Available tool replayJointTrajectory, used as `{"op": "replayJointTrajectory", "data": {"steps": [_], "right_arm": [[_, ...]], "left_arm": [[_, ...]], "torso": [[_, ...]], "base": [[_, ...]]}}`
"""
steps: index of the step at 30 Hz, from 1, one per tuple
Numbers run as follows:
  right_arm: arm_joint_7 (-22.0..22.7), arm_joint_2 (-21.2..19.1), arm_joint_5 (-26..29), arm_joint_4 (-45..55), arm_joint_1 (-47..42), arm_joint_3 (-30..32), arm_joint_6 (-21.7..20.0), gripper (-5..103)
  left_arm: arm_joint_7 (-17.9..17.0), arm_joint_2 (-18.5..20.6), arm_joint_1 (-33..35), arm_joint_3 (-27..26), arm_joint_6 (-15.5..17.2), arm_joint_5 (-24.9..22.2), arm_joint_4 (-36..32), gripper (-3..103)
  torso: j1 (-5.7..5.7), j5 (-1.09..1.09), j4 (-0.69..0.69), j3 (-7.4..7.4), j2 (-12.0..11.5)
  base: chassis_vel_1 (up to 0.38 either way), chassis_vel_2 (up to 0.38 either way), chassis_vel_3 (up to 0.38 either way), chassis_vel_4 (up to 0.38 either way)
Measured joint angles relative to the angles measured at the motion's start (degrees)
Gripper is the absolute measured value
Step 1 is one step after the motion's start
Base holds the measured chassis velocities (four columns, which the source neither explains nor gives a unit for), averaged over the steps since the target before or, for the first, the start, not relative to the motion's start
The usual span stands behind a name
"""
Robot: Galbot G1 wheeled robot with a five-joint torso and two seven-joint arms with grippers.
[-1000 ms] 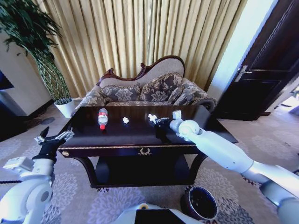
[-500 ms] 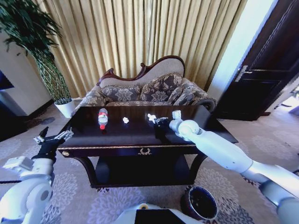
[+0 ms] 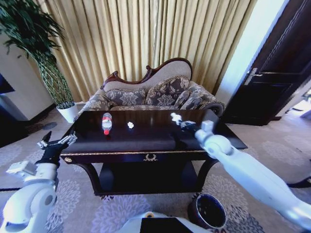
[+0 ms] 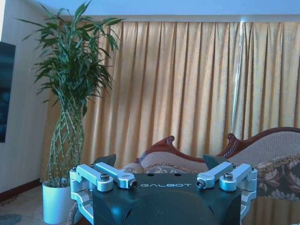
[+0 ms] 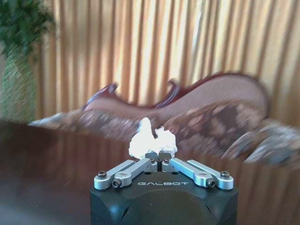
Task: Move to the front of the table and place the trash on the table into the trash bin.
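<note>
Step in hand, as I judge it: carrying the first piece of trash off the table (image 3: 121,141) toward the trash bin (image 3: 208,211). The right gripper (image 3: 181,122) sits right of frame centre in the head view, above the table's right half, and its fingers are pinched together on a crumpled white paper wad (image 5: 152,139) — in the right wrist view the wad sticks out just past the closed tips, with nothing between wad and tabletop, so it looks lifted clear.

The bin stands on the carpet at the lower right of the head frame, below the table's front edge and well apart from the gripper. Next move, by my reading: swing the arm back and down over the bin's dark mouth, then release; the table's front right corner lies between, so the path needs to clear it.

Left on the table — a clear bottle (image 3: 107,123) with a red label lying left of centre, and a second paper wad (image 3: 130,125) just beside it to the right. Both are well apart from the right gripper.

Left gripper (image 3: 54,143) is parked at the left edge of the head frame, off the table's left end, fingers spread wide and holding nothing.
</note>
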Motion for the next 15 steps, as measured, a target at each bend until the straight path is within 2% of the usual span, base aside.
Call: {"op": "replayJointTrajectory", "data": {"steps": [1,3,4,8,9,11,12,15], "right_arm": [[0.0,0.0,0.0,0.0,0.0,0.0,0.0,0],[1.9,0.27,-0.14,2.03,-4.52,5.47,0.9,0],[1.9,0.27,-0.14,2.03,-4.52,5.47,0.9,0],[2.35,0.91,-0.02,4.16,-11.71,13.31,1.11,0],[2.35,0.91,-0.02,4.16,-11.71,13.31,1.11,0],[0.87,2.12,-0.22,6.01,-19.81,23.16,2.48,0],[0.87,2.12,-0.22,6.01,-19.81,23.16,2.48,0],[-0.67,3.84,-1.31,8.09,-26.9,30.22,3.57,0]], "left_arm": [[0.0,0.0,0.0,0.0,0.0,0.0,0.0,100],[0.2,0.39,-0.85,0.92,-0.02,-0.37,0.71,100],[0.2,0.39,-0.85,0.92,-0.02,-0.37,0.71,100],[0.91,0.73,-1.47,2.01,-0.46,-0.76,1.85,100],[0.91,0.73,-1.47,2.01,-0.46,-0.76,1.85,100],[2.6,1.23,-1.54,2.51,-1.56,-0.78,2.88,100],[2.6,1.23,-1.54,2.51,-1.56,-0.78,2.88,100],[3.4,1.79,-1.6,2.55,-2.0,-1.14,3.04,100]], "torso": [[0.0,0.0,0.0,0.0,0.0],[0.0,0.02,0.03,0.0,0.0],[0.0,0.02,0.03,0.0,0.0],[0.01,0.01,0.01,0.01,0.0],[0.01,0.01,0.01,0.01,0.0],[0.0,0.0,0.0,0.0,0.0],[0.0,0.0,0.0,0.0,0.0],[0.0,0.01,0.01,0.0,0.0]], "base": [[0.0,0.0,0.0,0.0],[0.0,0.0,0.0,0.0],[0.0,0.0,0.0,0.0],[0.0,0.0,0.0,0.0],[0.0,0.0,0.0,0.0],[0.0,0.0,0.0,0.0],[0.0,0.0,0.0,0.0],[0.0,0.0,0.0,0.0]]}}
